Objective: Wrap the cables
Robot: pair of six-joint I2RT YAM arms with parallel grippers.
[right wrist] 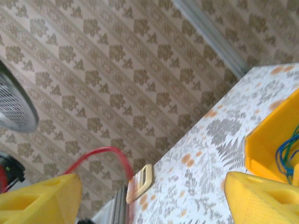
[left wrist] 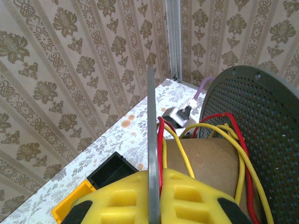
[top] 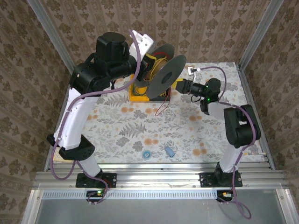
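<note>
Left fingers (left wrist: pixel 164 191) clamp the flange of the grey spool (top: pixel 166 77), holding it up for winding; right fingers (right wrist: pixel 261 196) spread wide, empty, seemingly awaiting the red cable (right wrist: pixel 100 150).

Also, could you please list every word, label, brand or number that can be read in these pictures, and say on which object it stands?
No text can be read anywhere.
Dark grey spool: perforated face, no label visible.
Yellow box: no marking visible.
Blue ring and blue tube near the front edge: too small to tell.
Wallpaper and tablecloth: patterns, no words.
</note>
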